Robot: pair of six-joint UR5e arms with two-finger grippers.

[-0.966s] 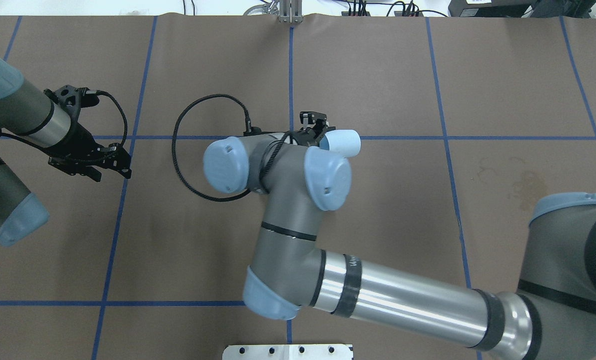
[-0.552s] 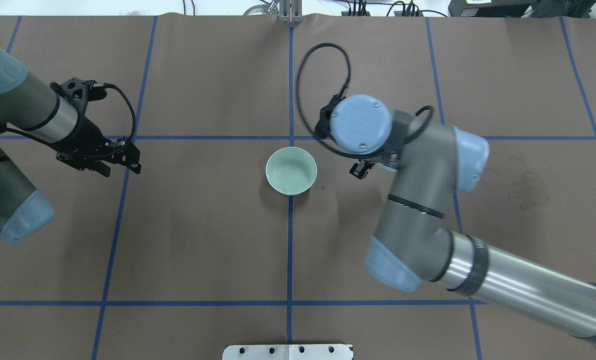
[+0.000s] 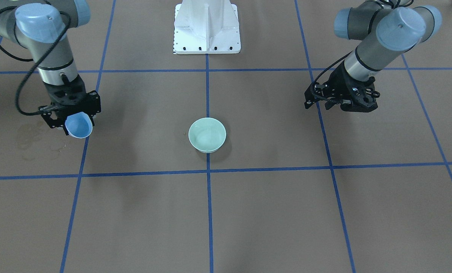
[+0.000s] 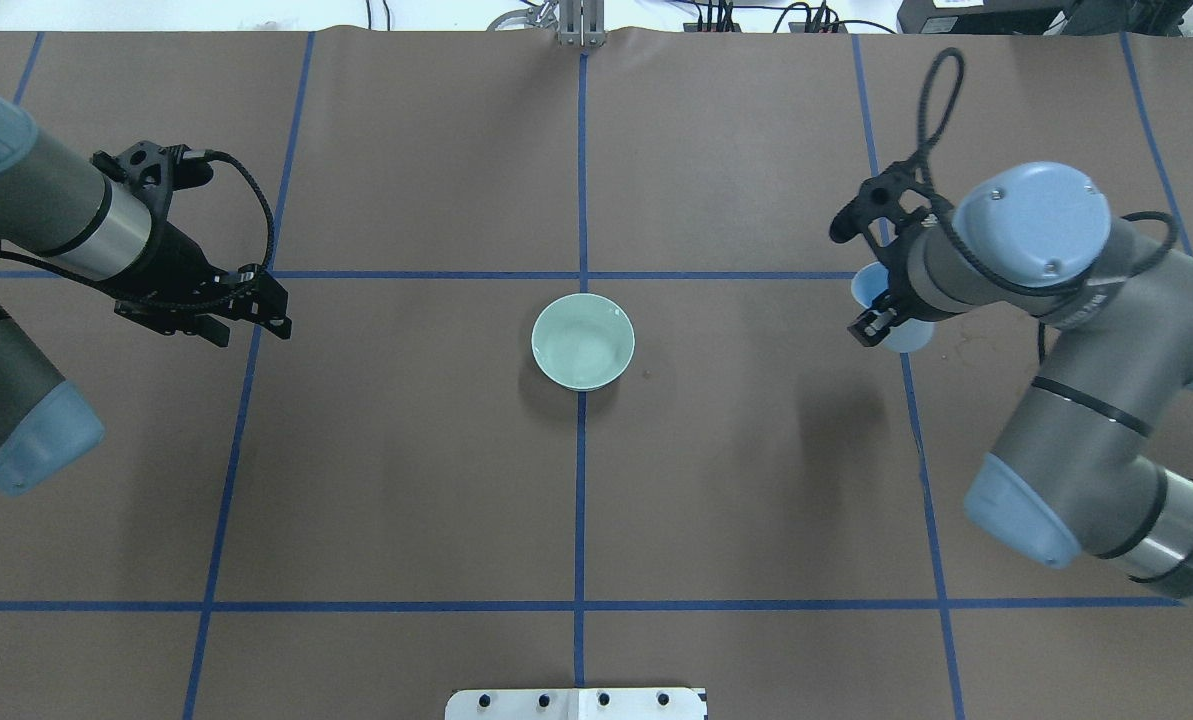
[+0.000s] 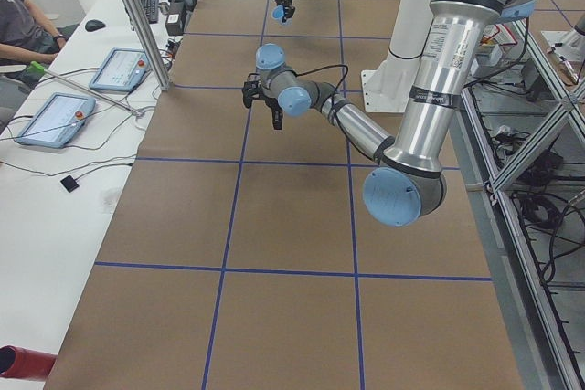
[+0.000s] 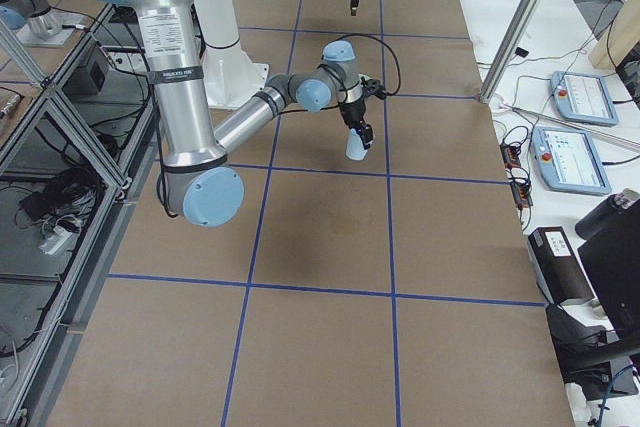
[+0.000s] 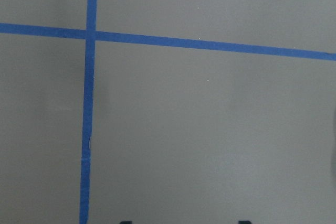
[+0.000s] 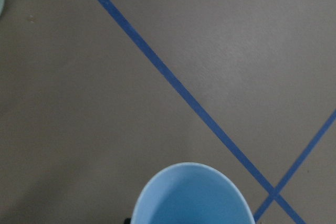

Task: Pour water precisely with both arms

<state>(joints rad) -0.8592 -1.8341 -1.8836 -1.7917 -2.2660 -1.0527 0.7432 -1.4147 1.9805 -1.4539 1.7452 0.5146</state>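
Taking the bowl as the dial's centre and 12 o'clock as straight away from my base, my left gripper (image 4: 251, 325) hangs at about 9 o'clock, well apart from everything. Its fingers stand apart with nothing between them, and its wrist camera sees only bare brown table (image 7: 210, 129) and blue tape (image 7: 89, 103). I judge I park it wide there so it cannot nudge the vessel or get in the way of a pour. At the centre the pale green bowl (image 4: 583, 341) sits upright on the middle tape line, within equal reach of both arms, which suits it as the target. Faint pale glints on its floor look to me like the water (image 3: 207, 133), though they are too slight to be sure. At 3 o'clock my right gripper (image 3: 73, 118) is clamped on the light-blue cup (image 3: 79, 127), well tipped, so whatever it holds could spill. Whether it holds any I cannot tell, but its base is clear of the table. Faint rings (image 4: 1051, 375) mark the paper just beyond, likely this cup's usual station.
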